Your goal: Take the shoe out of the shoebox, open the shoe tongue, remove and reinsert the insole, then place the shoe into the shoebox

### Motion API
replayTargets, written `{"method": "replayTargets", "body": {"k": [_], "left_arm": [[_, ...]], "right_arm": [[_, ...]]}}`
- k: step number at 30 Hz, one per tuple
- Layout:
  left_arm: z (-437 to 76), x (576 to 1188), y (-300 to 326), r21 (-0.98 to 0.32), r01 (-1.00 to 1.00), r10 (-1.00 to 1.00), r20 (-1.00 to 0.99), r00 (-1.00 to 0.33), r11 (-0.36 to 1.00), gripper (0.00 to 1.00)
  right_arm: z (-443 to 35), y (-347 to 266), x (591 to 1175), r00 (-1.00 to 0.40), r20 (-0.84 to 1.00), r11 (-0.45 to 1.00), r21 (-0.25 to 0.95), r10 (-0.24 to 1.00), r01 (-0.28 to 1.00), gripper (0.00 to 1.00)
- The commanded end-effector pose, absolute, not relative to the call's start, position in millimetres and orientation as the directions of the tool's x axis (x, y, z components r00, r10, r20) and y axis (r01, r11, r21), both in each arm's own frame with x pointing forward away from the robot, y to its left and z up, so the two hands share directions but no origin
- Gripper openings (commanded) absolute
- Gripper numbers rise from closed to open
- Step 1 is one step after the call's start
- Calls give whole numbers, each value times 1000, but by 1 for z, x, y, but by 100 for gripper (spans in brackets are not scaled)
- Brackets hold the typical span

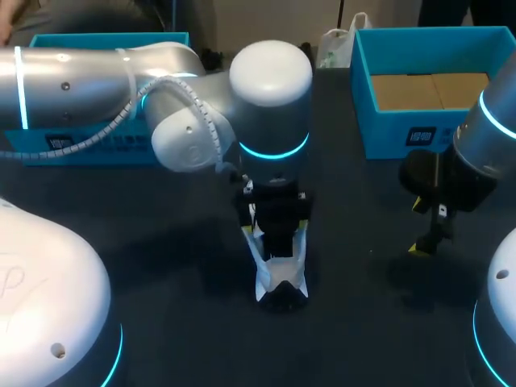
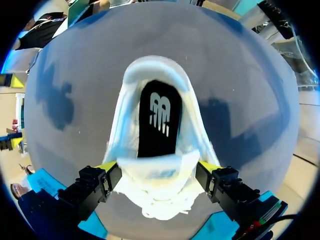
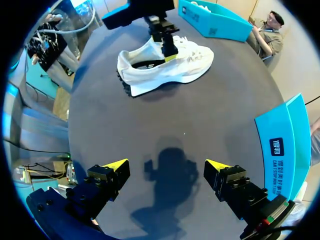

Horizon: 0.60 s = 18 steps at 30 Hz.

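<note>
A dark table (image 1: 161, 242) fills the scene, with a blue shoebox (image 1: 403, 121) at its far right corner (the bottom looks brown) and a second blue box (image 1: 105, 149) at the far left, partly behind the left arm. The white shoe (image 3: 170, 70) stands upright on its sole near the middle of the table, outside both boxes and well apart from them. The left gripper (image 2: 157, 170) comes down over it from above. Its yellow fingertips (image 2: 107, 167) straddle the shoe just ahead of the opening, one pressed against each side, so the shoe is clamped between them. Ahead of those fingers the collar gapes, and the black insole (image 2: 159, 120) lies flat inside. The laces are bunched under the gripper. The right gripper (image 3: 167, 167) hangs over bare table to the shoe's right, its fingers spread wide with nothing between them, and its shadow lies on the surface below.
</note>
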<state>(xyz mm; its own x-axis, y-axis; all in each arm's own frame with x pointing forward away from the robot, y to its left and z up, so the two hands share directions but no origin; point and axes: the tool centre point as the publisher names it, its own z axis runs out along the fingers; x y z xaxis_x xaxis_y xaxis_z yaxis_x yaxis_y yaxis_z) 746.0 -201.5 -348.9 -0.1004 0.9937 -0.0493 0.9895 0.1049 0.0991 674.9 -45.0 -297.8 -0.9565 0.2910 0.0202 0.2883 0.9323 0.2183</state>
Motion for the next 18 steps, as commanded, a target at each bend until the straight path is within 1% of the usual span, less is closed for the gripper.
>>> {"method": "replayTargets", "body": {"k": [1, 3, 13, 15, 16, 17, 18], "left_arm": [[-343, 762, -201, 79, 990, 992, -51, -117, 120, 100], [-342, 771, -202, 94, 987, 991, -49, -128, 132, 100], [-308, 802, -196, 75, 985, 986, -73, -148, 153, 100], [-298, 804, -192, 55, 988, 987, -76, -142, 147, 89], [-293, 806, -192, 77, 985, 987, -71, -146, 151, 62], [-291, 805, -191, 78, 986, 987, -70, -145, 151, 52], [-287, 804, -190, 82, 985, 987, -67, -144, 149, 48]], "right_arm": [[-298, -45, 674, -956, 18, 933, 217, 291, 288, 100], [-298, -45, 674, -956, 18, 933, 217, 291, 288, 100], [-298, -45, 674, -956, 18, 933, 217, 291, 288, 100], [-298, -45, 674, -956, 18, 933, 217, 291, 288, 100], [-298, -45, 674, -956, 18, 933, 217, 291, 288, 100], [-298, -45, 674, -956, 18, 933, 217, 291, 288, 100], [-298, -45, 674, -956, 18, 933, 217, 291, 288, 100]]}}
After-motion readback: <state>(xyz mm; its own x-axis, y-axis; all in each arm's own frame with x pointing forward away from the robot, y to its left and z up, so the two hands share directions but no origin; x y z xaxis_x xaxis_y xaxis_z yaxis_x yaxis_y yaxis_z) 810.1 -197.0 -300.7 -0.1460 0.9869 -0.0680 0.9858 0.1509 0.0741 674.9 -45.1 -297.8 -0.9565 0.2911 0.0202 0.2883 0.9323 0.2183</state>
